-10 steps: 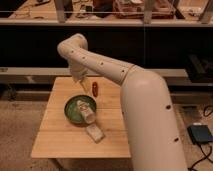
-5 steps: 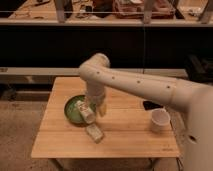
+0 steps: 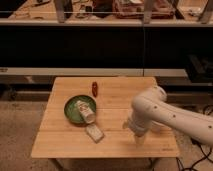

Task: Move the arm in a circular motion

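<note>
Arm bent over the near right of the table

The arm [image 3: 167,114] comes in from the right and bends downward. Its gripper [image 3: 138,137] hangs over the near right part of the wooden table [image 3: 60,141], well right of the green bowl [image 3: 70,111] and the packet [image 3: 94,133]. I cannot tell whether it is open or closed.

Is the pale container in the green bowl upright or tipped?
Tipped: the container lies sideways in the bowl; the gripper hovers over the wooden table's right.
</note>
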Controlling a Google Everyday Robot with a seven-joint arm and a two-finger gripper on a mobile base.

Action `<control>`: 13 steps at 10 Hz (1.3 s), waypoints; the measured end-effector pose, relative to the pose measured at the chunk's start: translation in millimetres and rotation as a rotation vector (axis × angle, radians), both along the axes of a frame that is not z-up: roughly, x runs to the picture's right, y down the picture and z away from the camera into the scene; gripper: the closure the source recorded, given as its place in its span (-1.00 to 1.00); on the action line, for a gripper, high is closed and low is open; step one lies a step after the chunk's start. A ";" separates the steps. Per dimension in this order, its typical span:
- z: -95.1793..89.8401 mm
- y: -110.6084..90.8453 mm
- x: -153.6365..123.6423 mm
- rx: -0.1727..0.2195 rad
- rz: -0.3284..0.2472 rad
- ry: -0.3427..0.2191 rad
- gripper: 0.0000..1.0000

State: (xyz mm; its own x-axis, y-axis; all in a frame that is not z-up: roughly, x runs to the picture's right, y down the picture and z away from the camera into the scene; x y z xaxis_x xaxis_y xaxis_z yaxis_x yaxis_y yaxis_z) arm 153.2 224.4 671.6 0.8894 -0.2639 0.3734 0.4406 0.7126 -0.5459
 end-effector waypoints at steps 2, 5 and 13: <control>-4.5 6.7 59.2 0.030 0.110 0.096 -0.30; 2.1 -44.1 139.4 0.113 0.229 0.232 -0.30; 130.9 -305.9 22.0 0.176 0.206 0.362 -0.30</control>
